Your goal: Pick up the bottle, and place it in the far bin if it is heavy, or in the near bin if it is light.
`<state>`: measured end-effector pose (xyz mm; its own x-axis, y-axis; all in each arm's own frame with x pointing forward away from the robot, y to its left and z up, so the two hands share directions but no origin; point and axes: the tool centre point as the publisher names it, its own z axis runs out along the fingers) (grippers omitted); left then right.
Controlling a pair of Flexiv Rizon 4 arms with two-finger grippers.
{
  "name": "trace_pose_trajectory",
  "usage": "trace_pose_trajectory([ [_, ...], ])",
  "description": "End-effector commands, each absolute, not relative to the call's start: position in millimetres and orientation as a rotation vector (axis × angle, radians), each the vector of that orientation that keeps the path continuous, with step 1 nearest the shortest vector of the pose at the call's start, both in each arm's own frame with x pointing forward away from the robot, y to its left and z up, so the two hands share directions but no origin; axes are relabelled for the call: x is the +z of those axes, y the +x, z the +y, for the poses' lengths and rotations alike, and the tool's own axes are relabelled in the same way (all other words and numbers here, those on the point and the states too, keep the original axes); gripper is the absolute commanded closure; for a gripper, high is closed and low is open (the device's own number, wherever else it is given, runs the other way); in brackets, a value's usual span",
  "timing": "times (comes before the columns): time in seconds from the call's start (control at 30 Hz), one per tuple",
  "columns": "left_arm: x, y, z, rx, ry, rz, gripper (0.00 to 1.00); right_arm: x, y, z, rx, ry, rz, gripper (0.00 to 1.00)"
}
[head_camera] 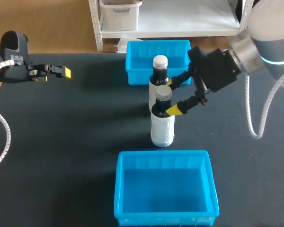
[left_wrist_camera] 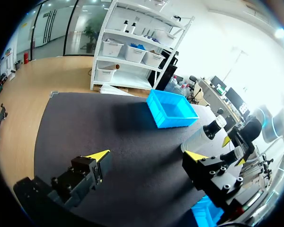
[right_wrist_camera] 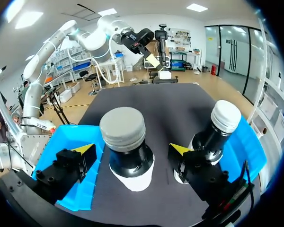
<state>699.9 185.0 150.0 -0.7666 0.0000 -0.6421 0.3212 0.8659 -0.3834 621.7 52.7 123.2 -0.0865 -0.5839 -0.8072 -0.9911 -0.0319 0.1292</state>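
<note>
Two bottles stand upright in the middle of the table [head_camera: 75,132], between the two blue bins. The gray-capped bottle [head_camera: 162,132] is dark with a white label and sits closer to the near bin [head_camera: 120,189]. The white-capped bottle [head_camera: 160,71] stands just behind it, in front of the far bin [head_camera: 137,75]. Both bins are open trays with nothing in them.

The right gripper [head_camera: 172,97] comes in from the right side and sits at the neck of the gray-capped bottle [right_wrist_camera: 127,142]. In the right wrist view, the right gripper [right_wrist_camera: 128,150] has its two yellow-tipped fingers spread, one on each side of that bottle's shoulder. A narrow strip of dark table shows between each tip and the bottle, so the fingers bracket the bottle without gripping it. One finger lies in the space between the two bottles, and the white-capped bottle [right_wrist_camera: 220,127] stands just beyond it.

The left gripper [head_camera: 61,72] hangs over the far left part of the table, well apart from the bottles and bins. In the left wrist view, the left gripper [left_wrist_camera: 149,156] has its fingers spread wide with only bare table between them. The far bin [left_wrist_camera: 173,111] lies ahead of it.
</note>
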Motion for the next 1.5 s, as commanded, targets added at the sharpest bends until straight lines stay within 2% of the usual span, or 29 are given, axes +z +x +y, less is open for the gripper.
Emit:
trace_pose_trajectory([
  [0.03,150.0,699.9,185.0,-0.636,0.231,2.374,0.0,120.9,621.2,63.4,0.983,-1.658,1.721,0.0],
  [0.87,150.0,699.9,185.0,-0.636,0.231,2.374,0.0,118.6,616.3,69.8,0.992,-1.63,1.714,0.0],
  [1.13,150.0,699.9,185.0,-0.636,0.231,2.374,0.0,118.3,616.8,70.4,0.994,-1.627,1.706,0.2],
  [1.2,150.0,699.9,185.0,-0.636,0.231,2.374,0.0,118.3,616.9,70.4,0.993,-1.626,1.705,0.31],
  [1.37,150.0,699.9,185.0,-0.636,0.231,2.374,0.0,117.8,616.2,71.1,0.996,-1.628,1.704,0.46],
  [1.5,150.0,699.9,185.0,-0.636,0.231,2.374,0.0,117.3,615.6,71.2,0.998,-1.628,1.704,0.51],
])
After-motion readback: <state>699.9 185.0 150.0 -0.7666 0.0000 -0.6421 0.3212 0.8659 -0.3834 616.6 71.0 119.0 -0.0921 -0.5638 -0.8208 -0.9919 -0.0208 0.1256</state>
